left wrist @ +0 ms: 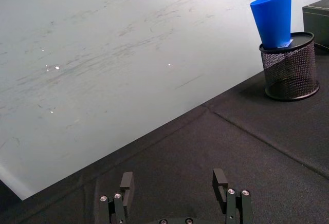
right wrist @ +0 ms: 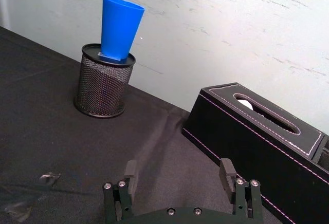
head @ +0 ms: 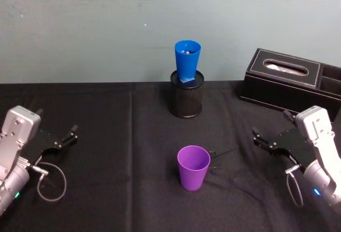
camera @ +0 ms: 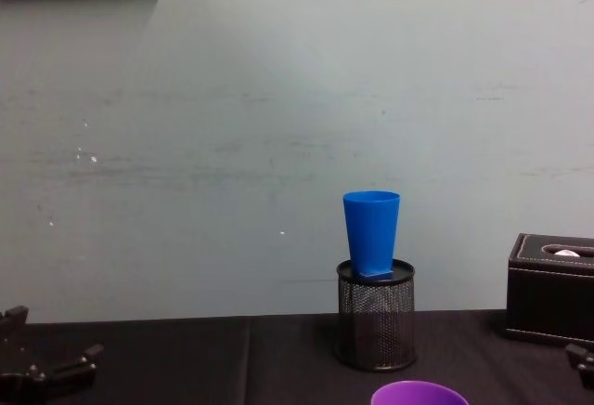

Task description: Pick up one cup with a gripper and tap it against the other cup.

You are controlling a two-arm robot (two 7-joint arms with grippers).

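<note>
My right gripper (head: 270,123) and left gripper (head: 56,121), jaws spread, flank the purple tapered plastic tumbler (head: 193,168); the bright blue plastic tumbler (head: 187,59) stands on an upturned black mesh pen holder (head: 186,102).

The left gripper (head: 71,135) hangs low over the table, well out to the left of the purple cup (head: 193,167) and a little farther back than it, pointing in toward the middle. Its two black fingers (left wrist: 127,181) stand spread apart with nothing between them. The silver-grey left arm (head: 15,147) behind it slopes down to the near left corner. The right gripper (head: 257,139) mirrors this well to the right of the cup, aimed inward, its fingers (right wrist: 226,168) likewise parted and empty. The right arm (head: 321,149) runs back to the near right corner.
</note>
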